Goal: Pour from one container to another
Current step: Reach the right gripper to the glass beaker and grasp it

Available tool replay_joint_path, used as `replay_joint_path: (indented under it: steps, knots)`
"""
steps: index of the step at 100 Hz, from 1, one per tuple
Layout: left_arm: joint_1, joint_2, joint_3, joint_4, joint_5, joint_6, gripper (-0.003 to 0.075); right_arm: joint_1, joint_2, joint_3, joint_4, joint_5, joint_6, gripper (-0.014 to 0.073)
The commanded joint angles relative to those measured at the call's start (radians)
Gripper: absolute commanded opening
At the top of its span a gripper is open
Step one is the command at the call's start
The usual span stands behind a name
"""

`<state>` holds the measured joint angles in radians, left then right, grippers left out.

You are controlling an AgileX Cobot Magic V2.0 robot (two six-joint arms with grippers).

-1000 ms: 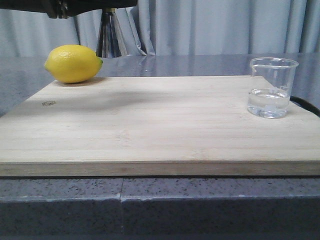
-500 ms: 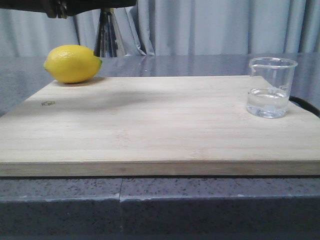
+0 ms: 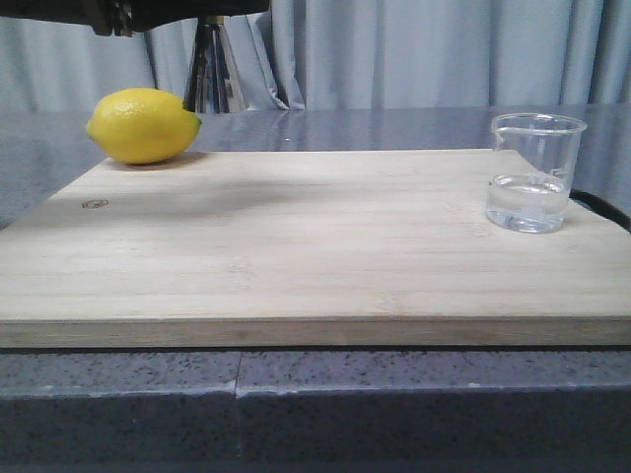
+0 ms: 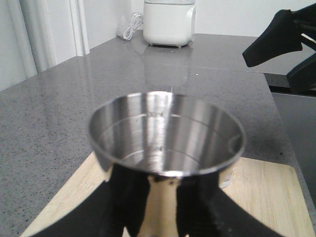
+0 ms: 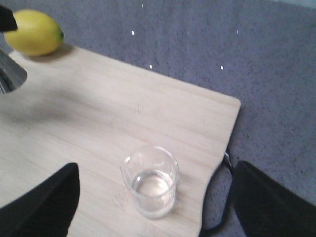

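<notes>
The left jaws held the shiny steel jigger [image 4: 165, 143] high. The right jaws [image 5: 148, 207], wide open and empty, should close gently around the small clear glass beaker [image 5: 149, 180].

On my feeds the left pincer [image 4: 158, 212] has matte black fingers [image 4: 123, 197], smooth and rounded, with no markings I can read. The right pincer [image 5: 153, 207] shows two broad, dull black fingers [image 5: 44, 197] with blunt sloping edges. From the front, the left arm [image 3: 128, 12] is a dark housing with a small metal fitting.
</notes>
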<state>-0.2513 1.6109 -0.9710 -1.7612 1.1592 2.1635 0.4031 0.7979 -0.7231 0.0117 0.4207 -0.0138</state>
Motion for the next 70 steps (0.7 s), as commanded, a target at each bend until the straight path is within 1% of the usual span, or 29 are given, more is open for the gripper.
replay_joint_path:
  steps: [1, 24, 34, 49, 60, 70]
  knots:
    - [-0.01, -0.044, -0.032, -0.089, 0.097, -0.008, 0.0228, 0.003, -0.003, 0.025, 0.021, -0.195, -0.011, 0.0566]
    - [-0.01, -0.044, -0.032, -0.089, 0.097, -0.008, 0.0228, 0.003, -0.003, 0.219, 0.036, -0.481, -0.011, 0.0566]
    - [-0.01, -0.044, -0.032, -0.089, 0.097, -0.008, 0.0228, 0.003, -0.003, 0.315, 0.037, -0.632, 0.014, 0.0566]
    - [-0.01, -0.044, -0.032, -0.089, 0.097, -0.008, 0.0228, 0.017, 0.005, 0.438, 0.026, -0.843, 0.014, 0.0566]
    - [-0.01, -0.044, -0.032, -0.089, 0.097, -0.008, 0.0228, 0.034, 0.04, 0.489, 0.021, -0.929, 0.014, 0.0566]
    - [-0.01, -0.044, -0.032, -0.089, 0.097, -0.008, 0.0228, 0.034, 0.096, 0.503, 0.021, -0.968, 0.014, 0.0566]
